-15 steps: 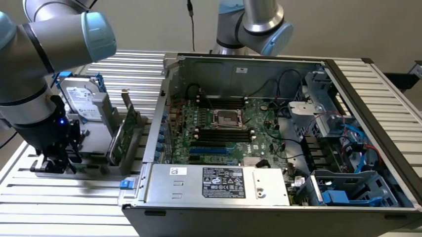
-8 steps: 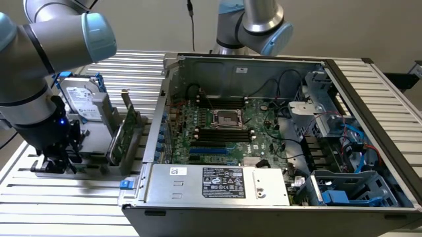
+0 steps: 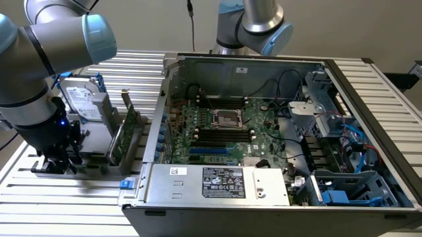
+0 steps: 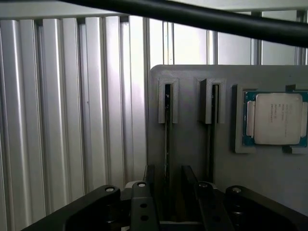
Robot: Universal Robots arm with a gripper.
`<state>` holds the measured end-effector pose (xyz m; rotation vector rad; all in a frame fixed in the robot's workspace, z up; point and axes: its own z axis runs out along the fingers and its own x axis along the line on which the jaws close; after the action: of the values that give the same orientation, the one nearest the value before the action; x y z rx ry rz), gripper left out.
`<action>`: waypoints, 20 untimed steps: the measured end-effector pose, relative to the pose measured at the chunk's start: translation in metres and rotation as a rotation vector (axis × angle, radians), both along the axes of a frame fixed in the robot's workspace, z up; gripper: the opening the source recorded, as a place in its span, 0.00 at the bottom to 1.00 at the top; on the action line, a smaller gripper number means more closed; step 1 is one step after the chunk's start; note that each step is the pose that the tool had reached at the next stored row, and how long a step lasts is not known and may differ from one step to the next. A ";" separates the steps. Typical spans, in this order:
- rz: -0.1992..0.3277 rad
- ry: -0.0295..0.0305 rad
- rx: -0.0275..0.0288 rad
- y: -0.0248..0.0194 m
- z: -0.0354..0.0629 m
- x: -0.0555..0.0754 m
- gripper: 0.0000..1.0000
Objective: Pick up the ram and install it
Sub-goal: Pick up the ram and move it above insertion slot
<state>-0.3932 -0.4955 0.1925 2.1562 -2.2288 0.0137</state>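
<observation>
The ram (image 4: 167,130) stands on edge in a slot of a grey holder (image 4: 192,86), seen as a thin dark strip. A second stick (image 4: 210,130) stands in the neighbouring slot. My gripper (image 4: 171,192) is open, with one dark finger on each side of the first stick and a gap to both. The exterior view puts my gripper (image 3: 56,163) low over the holder at that view's left, apart from the open computer case (image 3: 264,64). Black memory slots (image 3: 224,133) lie beside the processor socket (image 3: 228,118) on the motherboard.
A processor chip (image 4: 278,118) lies in a recess of the holder beside the sticks. A green expansion card (image 3: 125,133) and a hard drive (image 3: 82,101) stand upright between my arm and the case. A second arm (image 3: 257,24) rises behind the case. A black cable (image 4: 192,19) crosses the wrist view.
</observation>
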 end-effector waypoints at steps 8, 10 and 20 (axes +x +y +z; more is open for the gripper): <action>0.000 0.0013 0.0001 0.0000 -0.0001 -0.002 0.36; 0.000 0.0014 0.0001 0.0000 -0.0001 -0.002 0.34; 0.000 0.0016 0.0001 0.0000 -0.0001 -0.002 0.14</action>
<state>-0.3955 -0.4955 0.1924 2.1553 -2.2281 0.0118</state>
